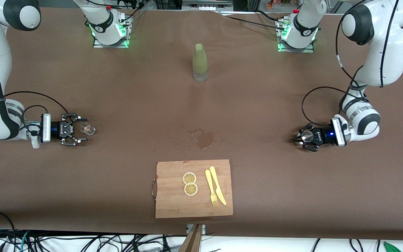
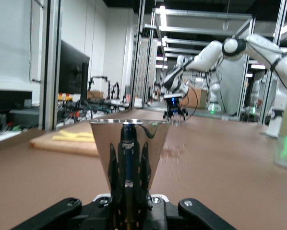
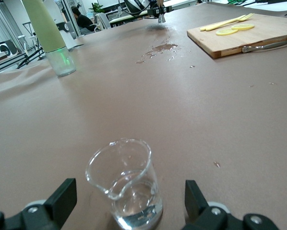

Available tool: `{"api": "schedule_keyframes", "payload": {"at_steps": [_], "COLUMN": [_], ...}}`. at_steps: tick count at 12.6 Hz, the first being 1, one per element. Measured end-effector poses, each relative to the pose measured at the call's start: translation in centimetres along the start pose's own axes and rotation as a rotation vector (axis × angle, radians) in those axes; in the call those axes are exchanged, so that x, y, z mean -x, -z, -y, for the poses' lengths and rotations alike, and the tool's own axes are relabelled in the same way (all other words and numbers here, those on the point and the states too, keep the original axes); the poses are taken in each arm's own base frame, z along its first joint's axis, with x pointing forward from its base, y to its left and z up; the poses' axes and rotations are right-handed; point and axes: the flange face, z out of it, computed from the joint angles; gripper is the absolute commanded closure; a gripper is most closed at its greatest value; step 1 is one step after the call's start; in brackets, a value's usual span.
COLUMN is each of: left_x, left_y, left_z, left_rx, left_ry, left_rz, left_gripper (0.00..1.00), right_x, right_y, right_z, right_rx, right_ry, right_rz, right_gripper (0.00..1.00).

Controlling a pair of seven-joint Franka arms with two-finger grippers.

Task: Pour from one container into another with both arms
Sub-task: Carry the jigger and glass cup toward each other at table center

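1. A wooden cutting board (image 1: pixel 193 206) lay nearest the front camera, carrying two lemon slices (image 1: pixel 190 183) and a yellow knife and fork (image 1: pixel 215 185).
2. A wet spill (image 1: pixel 204 138) darkened the brown table (image 1: pixel 124 98) between the board and a green-sleeved bottle (image 1: pixel 199 62).
3. The left gripper (image 1: pixel 302 138) clenched a shiny metal cone cup (image 2: pixel 130 143) at its end.
4. The right gripper (image 1: pixel 79 130) stood released around a clear glass beaker (image 3: pixel 126 184) holding a little water.
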Motion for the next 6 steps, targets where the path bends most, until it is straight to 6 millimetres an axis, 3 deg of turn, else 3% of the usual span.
{"api": "schedule_keyframes", "payload": {"at_steps": [3,5,6], "left_x": [-0.1,-0.7,-1.2], "left_y": [-6.9,-10.0,-11.2], "left_z": [0.0,0.4,0.7], "left_rx": [0.024,0.025,0.027], "left_ry": [0.07,0.116,0.126], "left_rz": [-0.017,-0.005,0.003], "left_gripper": [1.0,1.0,1.0], "right_x": [-0.3,-0.4,-0.4], "right_y": [-0.8,-1.0,-1.0], "right_z": [-0.3,-0.4,-0.5], "right_rx": [-0.01,-0.011,-0.009], "right_ry": [0.004,0.006,0.007], "right_rz": [0.004,0.008,0.01], "right_gripper": [0.13,0.22,0.32]}}
